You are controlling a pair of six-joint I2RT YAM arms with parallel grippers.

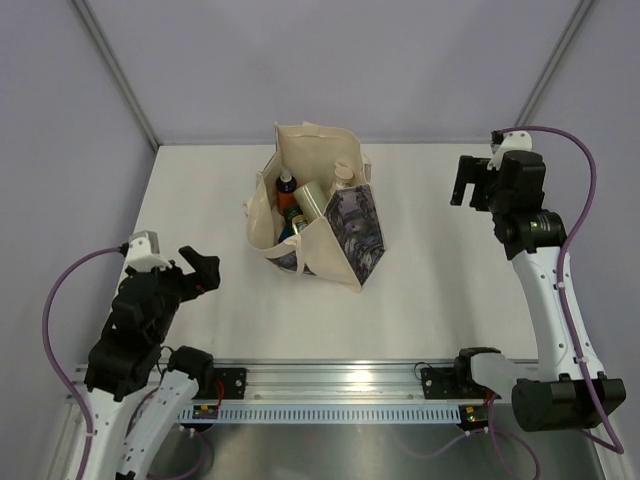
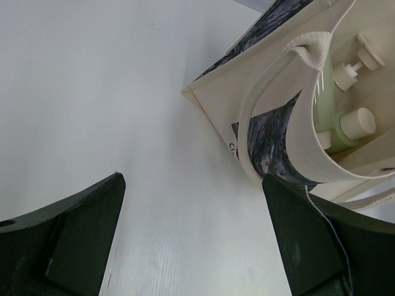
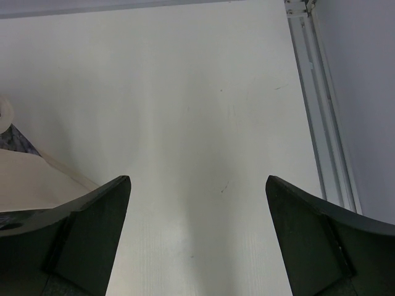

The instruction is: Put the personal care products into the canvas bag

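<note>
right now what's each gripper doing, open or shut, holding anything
left gripper: open, holding nothing
right gripper: open, holding nothing

Light was bright and even. Soft, faint shadows lay beside the canvas bag (image 1: pixel 345 235) on the white table (image 1: pixel 450 300). In both wrist views the dark fingers (image 2: pixel 68 240) looked slightly soft — the tabletop nearly washed out.
</note>
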